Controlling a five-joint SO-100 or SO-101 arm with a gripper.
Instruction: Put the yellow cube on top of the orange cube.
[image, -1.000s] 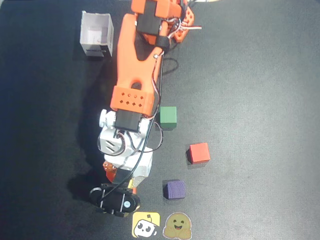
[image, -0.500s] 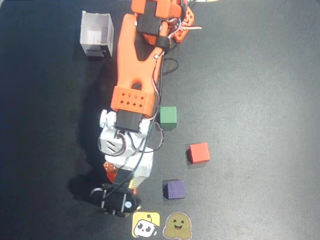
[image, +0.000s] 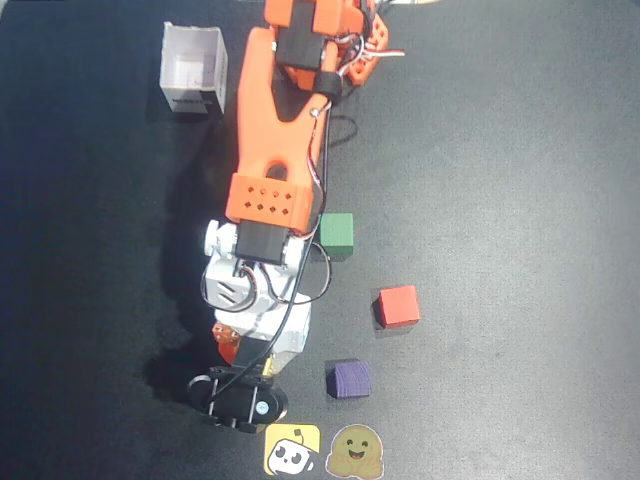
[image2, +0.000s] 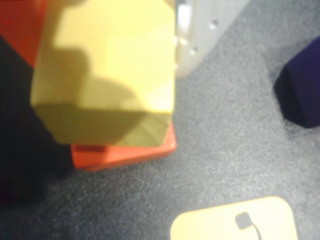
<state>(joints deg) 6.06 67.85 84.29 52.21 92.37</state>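
Note:
In the wrist view the yellow cube (image2: 105, 75) fills the upper left, held between an orange finger (image2: 17, 25) and a white finger (image2: 200, 30). My gripper (image2: 105, 30) is shut on it. The orange cube (image2: 125, 150) lies directly under the yellow cube, its lower edge showing; I cannot tell whether they touch. In the overhead view my gripper (image: 240, 350) is at the lower middle and hides both cubes.
A redder cube (image: 398, 305), a green cube (image: 337, 231) and a purple cube (image: 350, 378) lie right of the arm; the purple cube (image2: 300, 90) also shows in the wrist view. A yellow face sticker (image: 292, 450) and a brown sticker (image: 357, 452) lie at the bottom. A white box (image: 193, 68) stands upper left.

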